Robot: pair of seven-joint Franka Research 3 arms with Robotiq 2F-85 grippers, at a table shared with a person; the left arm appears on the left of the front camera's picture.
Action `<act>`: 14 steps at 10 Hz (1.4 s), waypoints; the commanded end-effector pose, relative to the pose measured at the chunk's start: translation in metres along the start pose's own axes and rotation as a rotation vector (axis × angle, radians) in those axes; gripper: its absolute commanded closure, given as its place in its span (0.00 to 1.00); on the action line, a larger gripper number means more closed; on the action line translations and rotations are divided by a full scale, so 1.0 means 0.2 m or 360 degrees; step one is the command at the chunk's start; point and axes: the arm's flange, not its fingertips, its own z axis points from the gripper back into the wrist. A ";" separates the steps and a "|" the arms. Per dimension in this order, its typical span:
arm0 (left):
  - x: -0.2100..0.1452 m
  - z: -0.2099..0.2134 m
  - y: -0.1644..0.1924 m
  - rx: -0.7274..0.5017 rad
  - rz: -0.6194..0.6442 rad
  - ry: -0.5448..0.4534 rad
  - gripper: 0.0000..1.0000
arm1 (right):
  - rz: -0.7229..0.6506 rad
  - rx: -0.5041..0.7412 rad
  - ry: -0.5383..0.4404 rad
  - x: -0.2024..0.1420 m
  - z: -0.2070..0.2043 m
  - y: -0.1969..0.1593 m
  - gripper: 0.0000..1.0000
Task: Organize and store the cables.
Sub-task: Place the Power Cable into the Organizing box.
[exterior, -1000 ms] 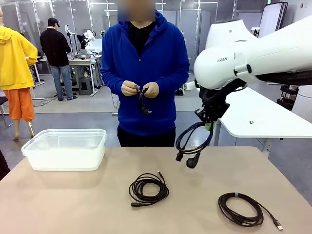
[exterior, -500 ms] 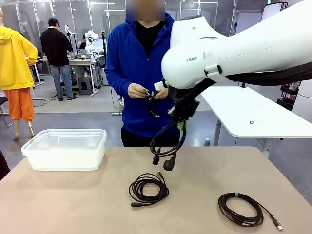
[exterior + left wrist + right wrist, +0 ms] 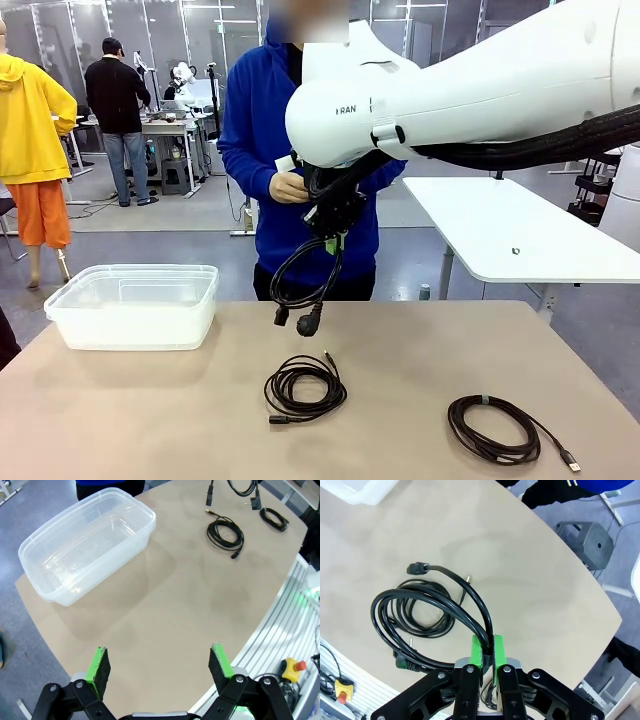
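While the right pincer [image 3: 334, 240] hangs above the bench [image 3: 120, 420] at frame centre, pressed together on a strand or two of the held cable [image 3: 283, 268], the rest of that coil dangles loose under it, plugs lowest. Bin [image 3: 130, 310] sits at left of frame, well apart from the load and bare inside.

Risks, as judged:
- Grip is on few strands. Wrist view shows the pads [image 3: 481, 649] nipping the cord at one spot. A jolt could let loops slide out, and the coil would open up or drop.
- Low plugs could catch the bin rim on the way over. They could also brush the mid coil [image 3: 305, 388] on the bench just below and drag it.
- Arm [image 3: 480, 90] sits close in front of the person's hand [image 3: 288, 187]. Contact is possible if either shifts.
- Release too high and the cord may drape over the bin wall.

Left pincer [image 3: 160, 667] is spread, holding nothing, above the near bench edge. Right coil [image 3: 495, 428] lies at lower right of frame.

Hard to make out:
- Person's other hand is behind the arm, and what they hold, cannot tell.
- Tie on the held cable: not discernible.
- Exact strand count in the grip: hidden by the pads themselves.
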 end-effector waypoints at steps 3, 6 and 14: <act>-0.01 0.00 0.01 -0.0028 -0.0024 -0.0017 0.00 | -0.0001 -0.0021 0.0017 -0.05 0.02 -0.01 1.00; -0.01 0.00 0.01 -0.0028 -0.0024 -0.0017 0.00 | -0.0001 -0.0021 0.0017 -0.05 0.02 -0.01 1.00; -0.01 0.00 0.01 -0.0028 -0.0024 -0.0017 0.00 | 0.0251 0.0270 -0.0136 0.41 -0.31 -0.01 0.89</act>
